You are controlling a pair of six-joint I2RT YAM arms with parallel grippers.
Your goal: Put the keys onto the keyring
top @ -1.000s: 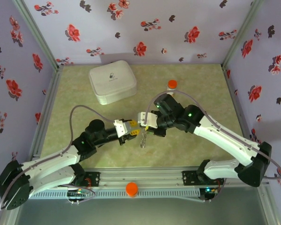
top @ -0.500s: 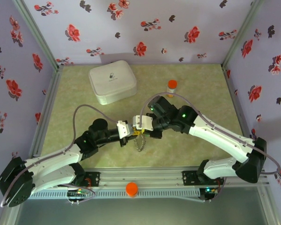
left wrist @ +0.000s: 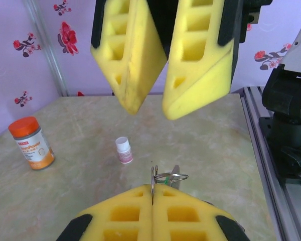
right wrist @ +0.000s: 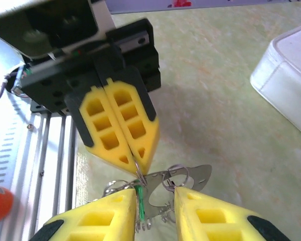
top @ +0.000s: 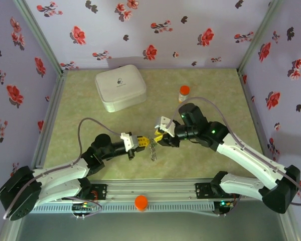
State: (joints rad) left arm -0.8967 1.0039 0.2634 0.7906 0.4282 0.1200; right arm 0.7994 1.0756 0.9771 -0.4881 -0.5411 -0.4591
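Observation:
My left gripper [top: 144, 142] is shut on a thin grey metal ring of the keyring [left wrist: 154, 176], which sticks up edge-on from its yellow fingertips. From that ring a bunch hangs above the table [top: 153, 151]: more small rings [right wrist: 175, 175], a flat metal plate [right wrist: 196, 176] and a key with a green head [right wrist: 139, 201]. The black-headed key cannot be made out. My right gripper [right wrist: 156, 193] faces the left gripper [right wrist: 139, 161] tip to tip. It is open, and the bunch hangs in its gap, the green key close to its left finger.
A white case [top: 120, 88] lies at the back left. An orange-capped pill bottle [top: 183, 93] stands at the back right, and a tiny white bottle [left wrist: 123, 149] stands on the mat. The metal rail [top: 155, 193] with an orange-capped bottle [top: 141, 202] runs along the near edge.
The left gripper has shut on the ring. The right gripper, shut before, has opened and drawn back a little to the right, so the bunch hangs from the left gripper.

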